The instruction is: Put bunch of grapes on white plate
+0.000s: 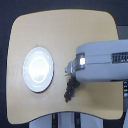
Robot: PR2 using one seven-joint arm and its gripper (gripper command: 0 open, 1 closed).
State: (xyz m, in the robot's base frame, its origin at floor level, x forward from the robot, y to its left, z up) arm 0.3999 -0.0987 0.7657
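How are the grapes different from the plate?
The bunch of grapes is dark purple-black, the white plate bright and glossy. The grapes form a small, bumpy, elongated cluster; the plate is round, smooth and larger. The grapes lie beside the robot's arm; the plate sits apart, empty. Both rest on the wooden table.

Glossy white plate (38,69) on a matt, smooth table (60,30) — light wood by its look.

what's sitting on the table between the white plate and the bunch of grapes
Nothing. In the exterior view, the stretch between the white plate and the bunch of grapes is bare tan table. The robot arm lies on the grapes' far side, toward that view's right.
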